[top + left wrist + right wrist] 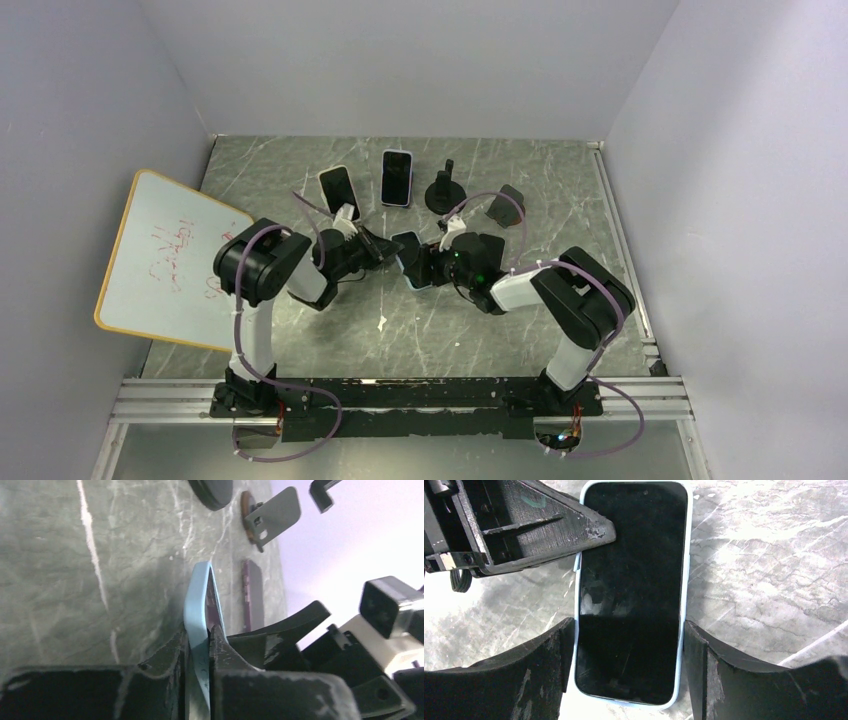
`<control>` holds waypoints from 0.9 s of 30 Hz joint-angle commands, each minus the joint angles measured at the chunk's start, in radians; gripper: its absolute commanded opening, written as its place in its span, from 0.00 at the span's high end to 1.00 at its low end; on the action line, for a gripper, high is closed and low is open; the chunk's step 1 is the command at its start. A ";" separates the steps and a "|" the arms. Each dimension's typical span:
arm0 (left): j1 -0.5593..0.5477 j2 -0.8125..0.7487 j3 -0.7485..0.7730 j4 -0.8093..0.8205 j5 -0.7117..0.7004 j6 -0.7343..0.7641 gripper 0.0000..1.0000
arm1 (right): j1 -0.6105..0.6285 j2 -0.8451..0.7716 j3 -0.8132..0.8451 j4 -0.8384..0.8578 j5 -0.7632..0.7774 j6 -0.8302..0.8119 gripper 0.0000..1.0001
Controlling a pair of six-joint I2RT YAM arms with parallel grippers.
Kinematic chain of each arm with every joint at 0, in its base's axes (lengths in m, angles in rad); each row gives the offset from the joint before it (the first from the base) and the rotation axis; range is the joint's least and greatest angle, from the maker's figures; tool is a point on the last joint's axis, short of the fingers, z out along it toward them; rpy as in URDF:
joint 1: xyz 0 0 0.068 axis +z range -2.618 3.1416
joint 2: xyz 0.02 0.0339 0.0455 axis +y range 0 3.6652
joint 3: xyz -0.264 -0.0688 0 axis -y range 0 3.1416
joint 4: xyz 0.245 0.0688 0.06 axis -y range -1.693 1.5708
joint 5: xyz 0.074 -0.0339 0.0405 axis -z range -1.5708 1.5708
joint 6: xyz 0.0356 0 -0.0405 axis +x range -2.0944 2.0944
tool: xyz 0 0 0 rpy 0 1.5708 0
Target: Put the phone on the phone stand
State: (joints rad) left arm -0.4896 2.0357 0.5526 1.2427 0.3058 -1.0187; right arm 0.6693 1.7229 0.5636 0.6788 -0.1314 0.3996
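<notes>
The phone [409, 262], black screen in a light blue case, is held off the table between my two grippers at the middle. My left gripper [384, 250] is shut on its long edge; in the left wrist view both jaws pinch the blue case [198, 605] at the gripper [200, 637]. In the right wrist view the phone [631, 580] lies screen up between my right gripper's [629, 630] fingers [549, 670], which press both side edges. The black phone stand [443, 190] on a round base stands behind the grippers.
Two more phones [338, 190] [397, 177] lie at the back. A grey angled stand [507, 205] sits to the right of the black one and also shows in the left wrist view [275, 512]. A whiteboard [165, 260] leans on the left wall.
</notes>
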 commanded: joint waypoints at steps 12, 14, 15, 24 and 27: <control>0.067 -0.023 0.097 0.065 0.313 0.160 0.95 | -0.285 -0.219 0.035 -0.196 -0.343 -0.104 0.03; 0.070 -0.055 0.128 0.023 0.358 0.209 0.95 | -0.358 -0.276 0.063 -0.187 -0.427 -0.089 0.03; 0.071 -0.069 0.148 0.009 0.386 0.233 0.95 | -0.387 -0.296 0.075 -0.175 -0.467 -0.079 0.03; 0.067 -0.077 0.209 0.415 0.688 0.075 0.95 | -0.462 -0.255 0.141 -0.037 -0.828 0.011 0.21; 0.066 -0.036 0.221 0.582 0.706 -0.045 0.95 | -0.461 -0.240 0.145 -0.027 -0.867 0.019 0.25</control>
State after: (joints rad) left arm -0.4259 1.9648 0.7471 1.3514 0.8894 -0.8852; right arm 0.2150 1.4590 0.6930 0.6167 -0.8616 0.3939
